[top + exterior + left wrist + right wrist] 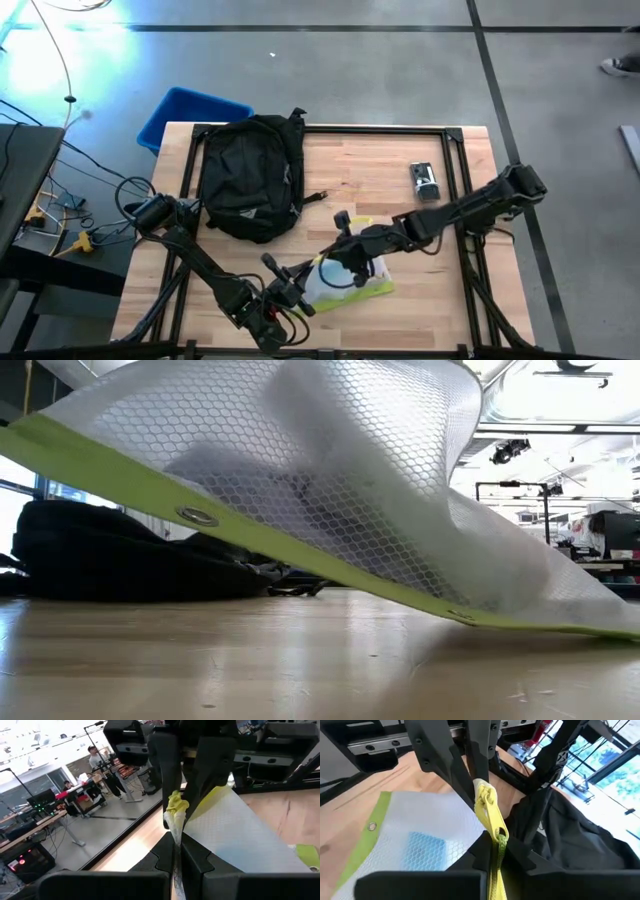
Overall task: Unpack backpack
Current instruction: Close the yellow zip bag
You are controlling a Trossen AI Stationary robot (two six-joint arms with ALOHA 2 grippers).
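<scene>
Unpacking step in hand: a clear mesh pouch (345, 282) with a yellow-green edge lies out of the backpack (250, 176) and is held between both arms near the table's (400, 200) front edge, toward the middle; the backpack, black soft fabric with a rounded, slumped body and loose straps, lies toward the table's far left corner, just beside a blue bin (185, 112) off that corner. The left gripper (175, 855) is pinched shut on the pouch's edge; the right gripper (495, 850) is closed on the pouch's yellow zipper tape. The pouch is a honeycomb-mesh film, flexible, with a metal eyelet (197, 516) in its border and pale contents showing through; in the low view it is tilted, one side raised off the wood. A small boxy item (425, 180) lies near the far right corner. Judged next: lower the pouch flat and release, or draw the zipper; either calls for a steady counter-hold, since the film sags.
</scene>
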